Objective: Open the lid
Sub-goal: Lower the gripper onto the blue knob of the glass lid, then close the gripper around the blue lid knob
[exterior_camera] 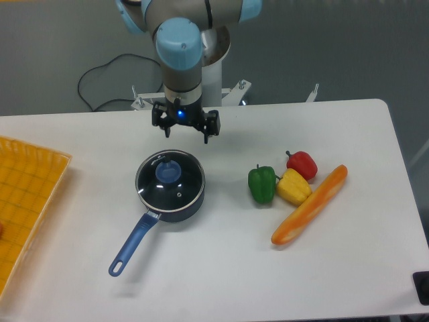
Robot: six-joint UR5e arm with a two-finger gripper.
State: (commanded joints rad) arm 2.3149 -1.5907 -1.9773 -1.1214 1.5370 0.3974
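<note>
A: Where's the lid [170, 178]?
B: Seated on the saucepan [163, 195], left of the green pepper [262, 184].
A: And the end effector [185, 131]?
B: Just behind the saucepan, fingers spread wide, holding nothing.

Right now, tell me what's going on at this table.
A single robot arm holds its gripper open above the table, just behind a blue saucepan. It grips nothing. The glass lid sits closed on the pan, its blue knob untouched, so the opening has not started. Off to the right lie a green pepper, a yellow pepper, a red pepper and a baguette; a yellow tray sits at the left edge.
</note>
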